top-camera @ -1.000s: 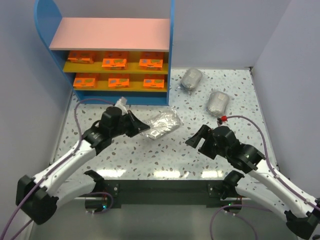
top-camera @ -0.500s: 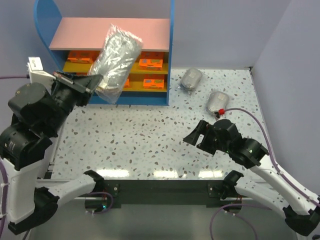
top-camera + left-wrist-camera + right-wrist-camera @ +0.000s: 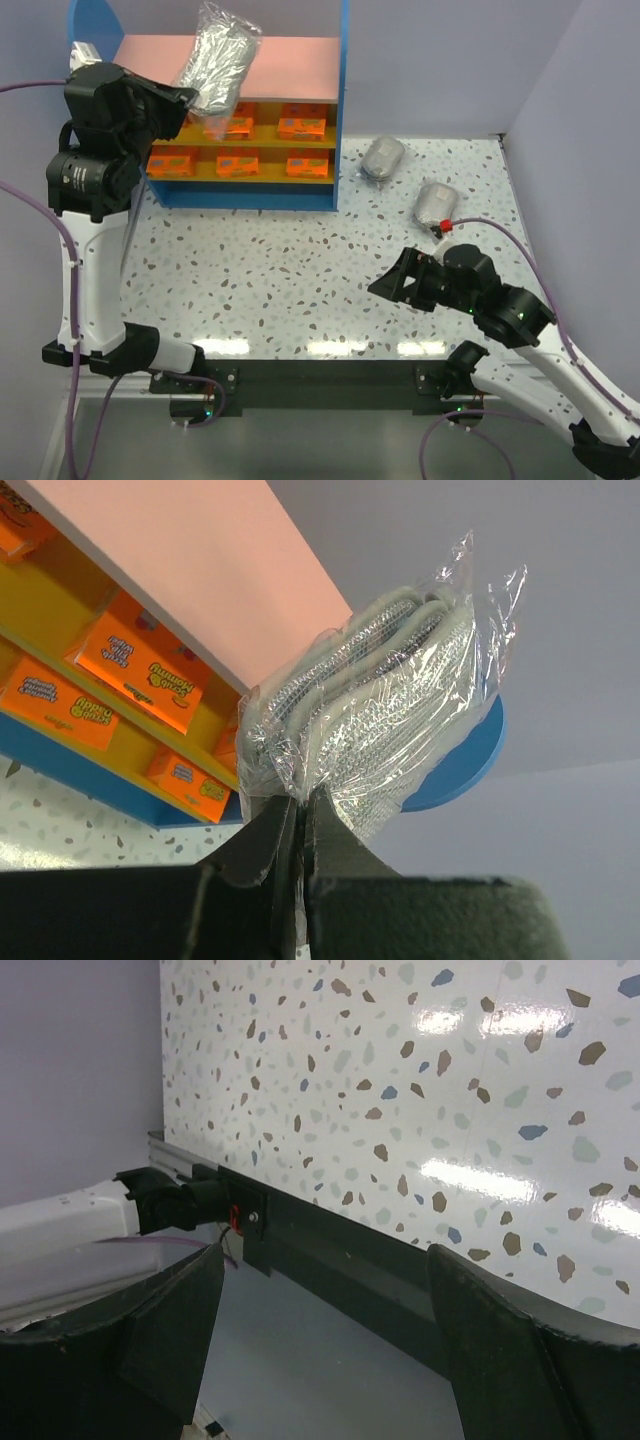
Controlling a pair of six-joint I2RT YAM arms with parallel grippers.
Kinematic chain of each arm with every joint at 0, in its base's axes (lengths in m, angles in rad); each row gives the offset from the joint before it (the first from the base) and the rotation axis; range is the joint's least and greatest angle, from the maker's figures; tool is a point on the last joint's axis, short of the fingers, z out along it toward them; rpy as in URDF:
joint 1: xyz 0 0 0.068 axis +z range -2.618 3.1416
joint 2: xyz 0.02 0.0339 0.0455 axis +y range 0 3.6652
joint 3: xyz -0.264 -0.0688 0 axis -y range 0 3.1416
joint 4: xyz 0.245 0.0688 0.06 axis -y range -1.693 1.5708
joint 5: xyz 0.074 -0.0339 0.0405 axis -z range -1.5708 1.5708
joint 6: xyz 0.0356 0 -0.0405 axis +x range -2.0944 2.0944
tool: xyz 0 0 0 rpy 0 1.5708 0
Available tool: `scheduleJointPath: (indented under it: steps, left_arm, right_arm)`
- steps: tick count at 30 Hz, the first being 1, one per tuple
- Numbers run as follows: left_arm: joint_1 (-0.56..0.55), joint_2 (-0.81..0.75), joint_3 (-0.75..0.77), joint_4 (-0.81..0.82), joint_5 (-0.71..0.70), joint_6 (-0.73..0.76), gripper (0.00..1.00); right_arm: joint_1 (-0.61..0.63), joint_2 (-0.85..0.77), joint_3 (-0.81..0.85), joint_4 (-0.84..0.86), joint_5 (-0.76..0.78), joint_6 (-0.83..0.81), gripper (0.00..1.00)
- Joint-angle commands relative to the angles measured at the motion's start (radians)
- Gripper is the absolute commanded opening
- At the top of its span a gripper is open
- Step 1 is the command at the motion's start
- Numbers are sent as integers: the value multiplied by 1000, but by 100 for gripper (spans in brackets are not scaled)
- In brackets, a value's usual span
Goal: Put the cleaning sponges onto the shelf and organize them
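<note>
left jaws: pressed fully together on the crimped edge of one bagged grey bundle (image 3: pixel 370 710); only film seems to be caught, not the sponge body.
held bundle: carried high, seen against the front edge of the pink top board (image 3: pixel 300 68); not set down. Whether it is over the board or just in front cannot be told.
handling: judged light and soft. The ribbed sponges will squash and the film is crinkly and slick, so swing or slip in the pinch is likely. The bag edge is enough for lifting; a pinch across the lumpy middle is judged steadier for placing.
right jaws: spread wide, nothing held, hung low over the near right of the desk (image 3: pixel 280 270).
loose bundles: one (image 3: pixel 382 158) just beside the shelf (image 3: pixel 343 100), another (image 3: pixel 436 204) further right; both on the desk, apart.
orange packs (image 3: pixel 302 125): six, flat, three per yellow shelf; both rows look filled.
free space: the top board is bare, judged the only place left for the bundles.
surface: speckled, glossy, flat.
room: plain walls close on left, back and right; left arm raised tall by the left wall, so clearance is judged tight.
</note>
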Motion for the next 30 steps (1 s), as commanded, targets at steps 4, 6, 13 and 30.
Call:
scheduleJointPath:
  steps: [4,6,13,30]
  left_arm:
    - [255,38,-11,193,303,-41,0]
    - [313,64,-11,205,352,-41,0]
    - [540,170,-5,250,539,-64,0]
    - [653,349,23,362,636,-141,0]
  right_arm:
    - [-1,-40,-14,-57,-47,-85,86]
    - [-1,-42,-11,-69,-41,-96,86]
    - [0,-42,-36,-45,-30,-99,86]
    - [0,-8,-33,-20,2,-110,88]
